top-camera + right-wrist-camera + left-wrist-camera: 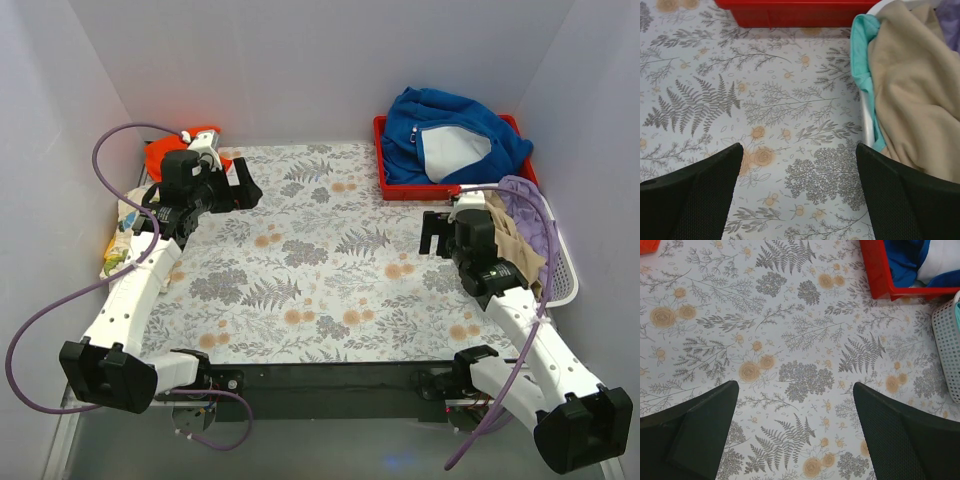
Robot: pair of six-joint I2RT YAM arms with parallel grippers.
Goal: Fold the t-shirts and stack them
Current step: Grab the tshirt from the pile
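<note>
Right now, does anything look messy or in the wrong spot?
Yes. The tan shirt spills crumpled over the basket rim on the right. The orange shirt lies bunched in the back left corner. The fleece bulges out of the red bin.

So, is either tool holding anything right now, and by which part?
Nothing held: left tool and right tool both stand open above the floral tablecloth.

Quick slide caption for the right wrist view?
Open right gripper hovers over the floral table beside a white basket holding a tan t-shirt.
</note>
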